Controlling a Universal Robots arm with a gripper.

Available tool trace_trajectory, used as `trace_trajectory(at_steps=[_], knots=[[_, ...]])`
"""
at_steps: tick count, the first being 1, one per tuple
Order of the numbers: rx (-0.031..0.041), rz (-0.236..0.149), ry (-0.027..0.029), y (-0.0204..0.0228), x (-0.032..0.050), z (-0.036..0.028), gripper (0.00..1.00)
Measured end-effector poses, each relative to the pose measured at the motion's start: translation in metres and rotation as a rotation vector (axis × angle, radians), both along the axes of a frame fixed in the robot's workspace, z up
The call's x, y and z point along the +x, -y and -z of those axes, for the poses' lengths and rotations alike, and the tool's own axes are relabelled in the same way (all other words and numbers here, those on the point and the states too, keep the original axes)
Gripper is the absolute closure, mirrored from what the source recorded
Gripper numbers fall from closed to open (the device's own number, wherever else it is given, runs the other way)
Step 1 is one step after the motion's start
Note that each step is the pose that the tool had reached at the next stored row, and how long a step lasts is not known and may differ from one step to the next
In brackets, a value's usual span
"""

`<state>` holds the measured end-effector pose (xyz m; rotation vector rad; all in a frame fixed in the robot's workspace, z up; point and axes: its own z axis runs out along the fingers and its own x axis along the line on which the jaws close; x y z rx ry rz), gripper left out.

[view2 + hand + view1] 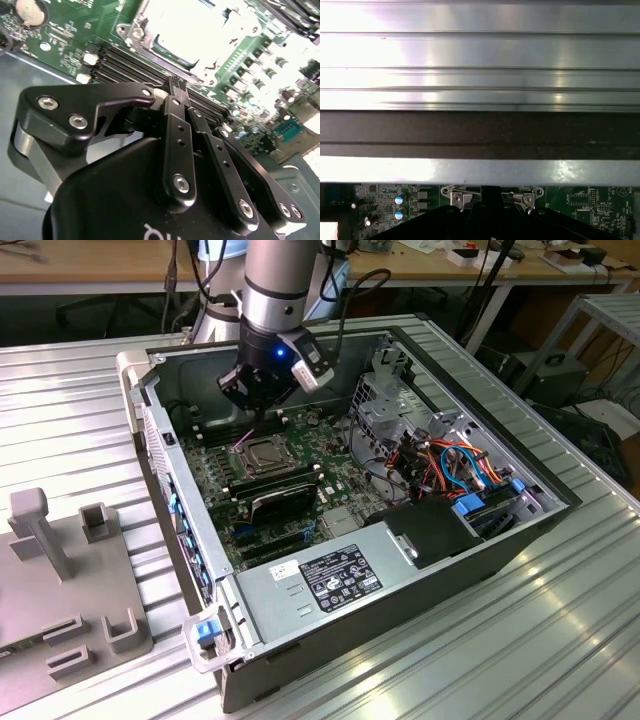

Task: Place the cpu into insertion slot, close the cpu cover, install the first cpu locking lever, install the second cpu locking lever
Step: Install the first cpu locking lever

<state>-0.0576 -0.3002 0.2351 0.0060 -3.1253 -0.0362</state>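
Gripper (262,416) being hovered just above insertion slot (240,452), middle of exterior view. Jaws being pressed together, nothing visibly gripped, so probably set for pushing, not grabbing. Cpu (263,454) sitting in slot, cpu cover (281,461) seemingly lowered over it.

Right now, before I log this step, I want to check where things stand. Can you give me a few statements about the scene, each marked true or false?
1. The tool hangs inside the open computer case. True.
2. The tool is over the power supply. False: it is close to the insertion slot, above the green board and away from the power supply.
3. The case stands on a wooden table. False: it stands on a ribbed metal table.
4. A grey fixture lies on the table at the exterior view's left of the case. True.
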Motion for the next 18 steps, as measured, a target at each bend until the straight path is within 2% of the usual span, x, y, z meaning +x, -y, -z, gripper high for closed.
trace_trajectory(at_steps=[3, 6, 11, 18], knots=[[0.0009, 0.0, 0.0001, -0.0018, 0.0041, 0.0026, 0.89], [0.0017, 0.0, 0.0, -0.0019, 0.0053, 0.0063, 0.89], [0.0016, 0.0, -0.0001, -0.0019, 0.0118, 0.017, 0.89], [0.0024, 0.0, -0.0001, -0.0019, 0.0147, 0.0219, 0.89]])
